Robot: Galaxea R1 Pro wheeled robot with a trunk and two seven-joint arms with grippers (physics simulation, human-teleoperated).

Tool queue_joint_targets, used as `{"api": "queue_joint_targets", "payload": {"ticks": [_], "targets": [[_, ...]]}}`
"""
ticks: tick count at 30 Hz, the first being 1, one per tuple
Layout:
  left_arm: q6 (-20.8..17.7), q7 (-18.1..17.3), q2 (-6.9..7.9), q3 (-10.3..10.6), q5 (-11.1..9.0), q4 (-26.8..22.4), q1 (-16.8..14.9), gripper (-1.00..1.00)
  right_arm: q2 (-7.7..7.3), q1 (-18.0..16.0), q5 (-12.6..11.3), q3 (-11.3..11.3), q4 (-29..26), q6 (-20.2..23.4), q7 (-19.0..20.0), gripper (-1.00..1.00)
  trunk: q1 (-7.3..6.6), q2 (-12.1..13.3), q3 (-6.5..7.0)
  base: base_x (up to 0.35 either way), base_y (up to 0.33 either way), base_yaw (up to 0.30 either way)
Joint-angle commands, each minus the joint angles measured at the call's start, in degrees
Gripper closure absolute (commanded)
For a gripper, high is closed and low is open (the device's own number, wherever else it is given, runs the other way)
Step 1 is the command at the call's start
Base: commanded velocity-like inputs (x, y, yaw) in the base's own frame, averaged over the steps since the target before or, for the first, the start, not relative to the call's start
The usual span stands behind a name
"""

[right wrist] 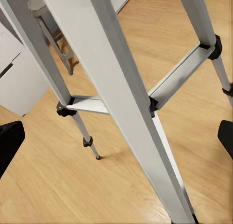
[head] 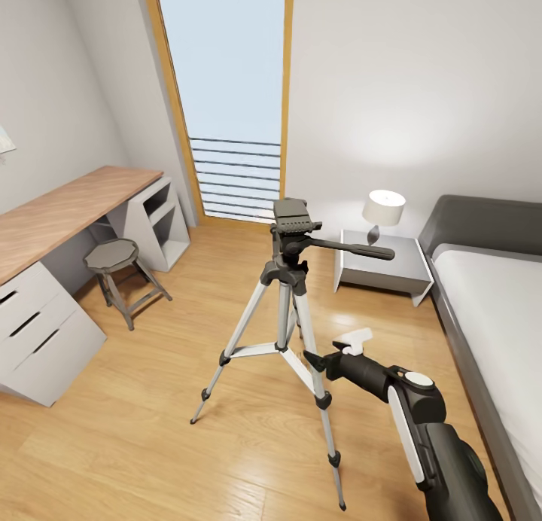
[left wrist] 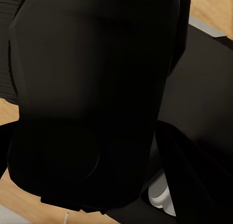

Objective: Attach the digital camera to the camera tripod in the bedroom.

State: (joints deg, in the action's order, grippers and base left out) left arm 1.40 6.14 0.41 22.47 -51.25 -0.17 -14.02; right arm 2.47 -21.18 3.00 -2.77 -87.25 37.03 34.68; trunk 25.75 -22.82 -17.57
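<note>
The camera tripod (head: 290,280) stands on the wood floor in the middle of the bedroom, its black head (head: 290,218) bare on top and its long pan handle (head: 354,248) pointing toward the nightstand. My right gripper (head: 310,359) reaches in low from the right, level with the leg braces. In the right wrist view it is open (right wrist: 116,139), with a silver leg (right wrist: 121,98) running between its two black fingertips (right wrist: 8,142), which are wide apart. The digital camera is between the left gripper's fingers. Its black body sits close against the left wrist camera, and the left fingers can be made out on either side of it.
A wood-topped desk (head: 68,208) with white drawers runs along the left wall, with a grey stool (head: 113,257) beside it. A white nightstand (head: 380,269) with a lamp (head: 383,208) stands at the back right, a grey bed (head: 489,295) at the right, and a tall window (head: 226,92) behind.
</note>
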Motion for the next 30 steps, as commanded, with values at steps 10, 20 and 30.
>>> {"api": "queue_joint_targets", "payload": {"ticks": [10,20,30], "targets": [[0.1,0.1,0.03,0.5,-0.4,0.0,0.0,1.00,-0.23,-0.1,0.3,-1.2,-0.7,-0.8,1.6,-1.00,0.03,-0.1,-0.10,0.000,0.000,0.000],[0.1,0.1,-0.02,0.5,-0.4,0.0,0.0,1.00,-0.42,-0.1,0.3,-0.6,-0.7,-0.8,1.7,-1.00,0.03,-0.1,-0.10,0.000,0.000,0.000],[0.1,0.1,-0.05,0.5,-0.3,0.0,0.0,1.00,-0.44,-0.1,0.3,-0.3,-0.7,-0.3,1.9,-1.00,0.03,-0.1,-0.10,0.000,-0.009,0.000]]}}
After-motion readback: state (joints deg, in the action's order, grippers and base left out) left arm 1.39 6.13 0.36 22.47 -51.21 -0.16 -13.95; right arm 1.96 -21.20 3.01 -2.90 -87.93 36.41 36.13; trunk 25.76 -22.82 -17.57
